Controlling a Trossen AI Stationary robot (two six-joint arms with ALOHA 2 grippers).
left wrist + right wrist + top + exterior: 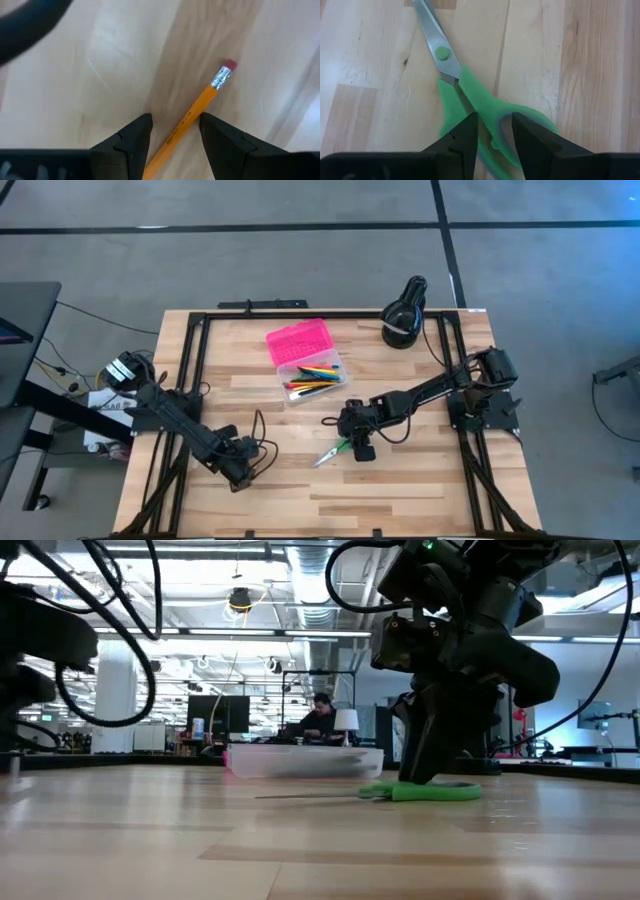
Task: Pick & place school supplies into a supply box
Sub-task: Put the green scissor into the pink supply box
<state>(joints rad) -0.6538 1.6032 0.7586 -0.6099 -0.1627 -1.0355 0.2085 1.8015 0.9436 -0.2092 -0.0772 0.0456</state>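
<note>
The supply box (318,385) lies open at the table's middle far side, with its pink lid (298,340) flat and several pens in the clear base. Green-handled scissors (470,95) lie flat on the wood nearer the front (328,454), blades toward the left. My right gripper (495,130) is down on their handle end (430,785). At the front left, my left gripper (240,472) stands open and points down. A yellow pencil (200,102) with a pink eraser runs between its fingers (176,125). I cannot tell whether a finger touches the pencil. My right gripper has one green handle (492,125) of the scissors between its two fingers, just behind the pivot, and the handle fills only part of the gap between them. The fingers come slanting down from the table's right side. The scissors lie flat on the table (420,792).
A black rounded object with a white band (403,315) stands at the far right. Black frame rails (190,360) run along the table's edges, and a loose cable (258,430) loops beside the left arm. Bare wood lies between the two grippers.
</note>
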